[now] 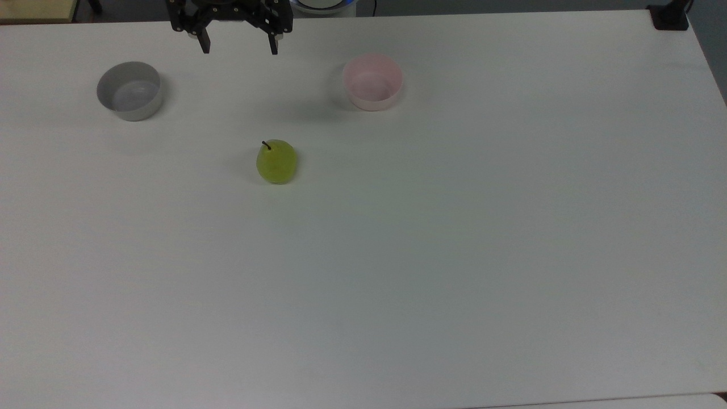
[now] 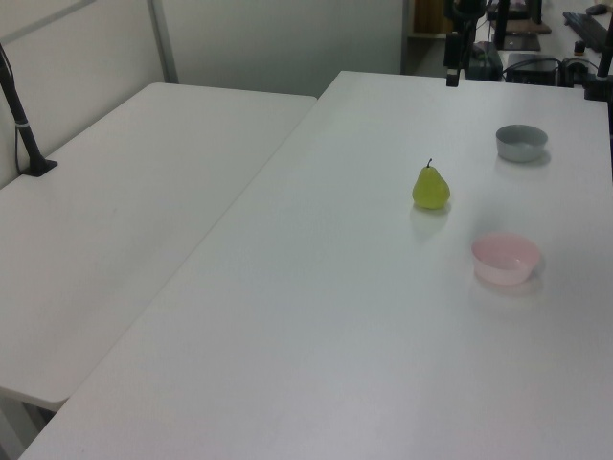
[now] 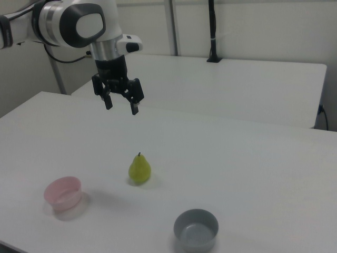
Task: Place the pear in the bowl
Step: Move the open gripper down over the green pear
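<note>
Top view: claw (image 1: 239,50) top cropped

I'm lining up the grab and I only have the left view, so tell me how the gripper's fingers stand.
Observer: The gripper is open, hanging above the table in the right view.
Operator: Say whether anything is in it.
Observer: Nothing; the pear stands upright on the table, apart from the gripper.
Operator: Give me the fingers' line against the bowls.
Observer: In the top view the gripper sits between the grey bowl and the pink bowl.
</note>
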